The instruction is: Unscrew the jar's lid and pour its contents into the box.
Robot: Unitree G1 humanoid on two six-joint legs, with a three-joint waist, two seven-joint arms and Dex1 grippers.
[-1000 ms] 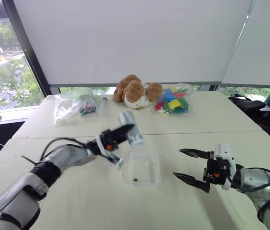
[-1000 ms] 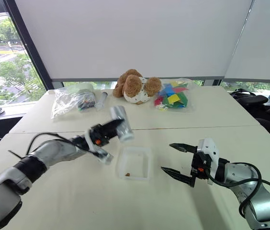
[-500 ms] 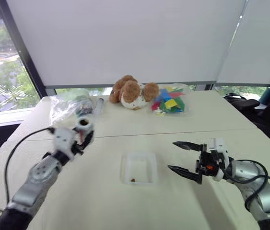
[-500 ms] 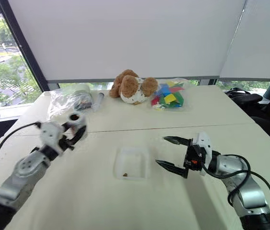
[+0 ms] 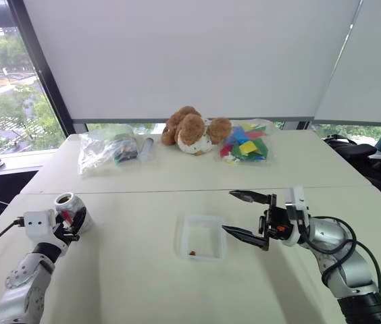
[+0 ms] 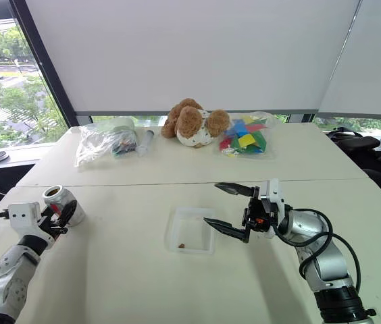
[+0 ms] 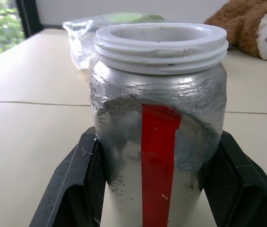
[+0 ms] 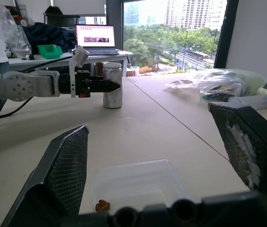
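The left gripper point(image 5: 74, 221) is clamped on the upright, lidless jar point(image 5: 69, 208) at the table's point(image 5: 130, 283) left edge; the right gripper point(image 5: 243, 216), jaws wide and holding nothing, hovers beside the box point(image 5: 202, 237), where 2 or so pellets point(image 5: 191, 253) lie; beyond sits a teddy bear point(image 5: 192, 128); releasing carelessly could topple the jar.

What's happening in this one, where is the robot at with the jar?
The left end effector is closed around the open jar, which stands upright on the table at the robot's left with no lid on it. A few brown bits lie in the clear box at the table's middle. The right end effector hangs open just right of the box, holding nothing.
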